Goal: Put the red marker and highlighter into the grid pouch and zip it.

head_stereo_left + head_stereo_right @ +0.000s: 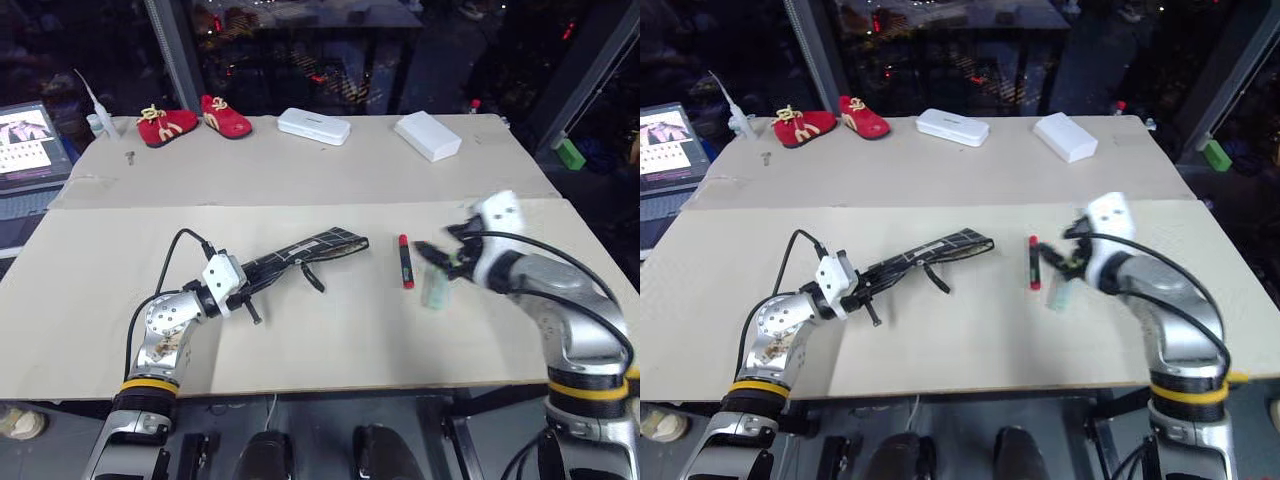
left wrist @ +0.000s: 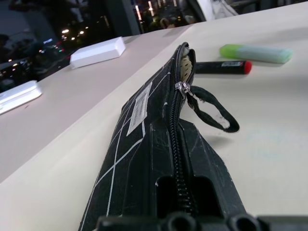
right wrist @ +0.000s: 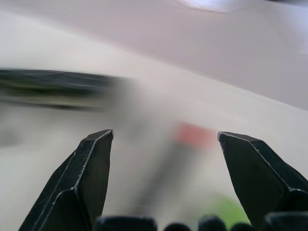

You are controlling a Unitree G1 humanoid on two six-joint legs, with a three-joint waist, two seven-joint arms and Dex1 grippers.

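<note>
Left arm: bent at the elbow, forearm low over the near bench, wrist turned inward to the right. Left end effector level, fingers together and clamped on the near end of the grid pouch.

Grid pouch: flat black fabric with thin white grid lines and a small white label on its side. Held on edge, zipper seam uppermost, running from the left end effector up and to the right toward the middle of the bench. Zipper drawn most of the way back; far end gaping, pale lining showing inside. Black pull strap hanging in a loop off the slider, drooping toward the bench surface.

Red marker: lying flat on the bench just past the pouch's open end, apart from it. Dark barrel, red at both tips, long axis roughly front to back.

Highlighter: pale translucent green with brighter green cap, lying flat just right of the marker, not touching it.

Right arm: reaching in from the right, elbow bent, wrist angled left toward the two pens. Right end effector with fingers spread wide apart, gripping nothing; hanging well above the highlighter, not touching it.

Far side of bench: red toy shoes at left, two white boxes toward the middle and right.
</note>
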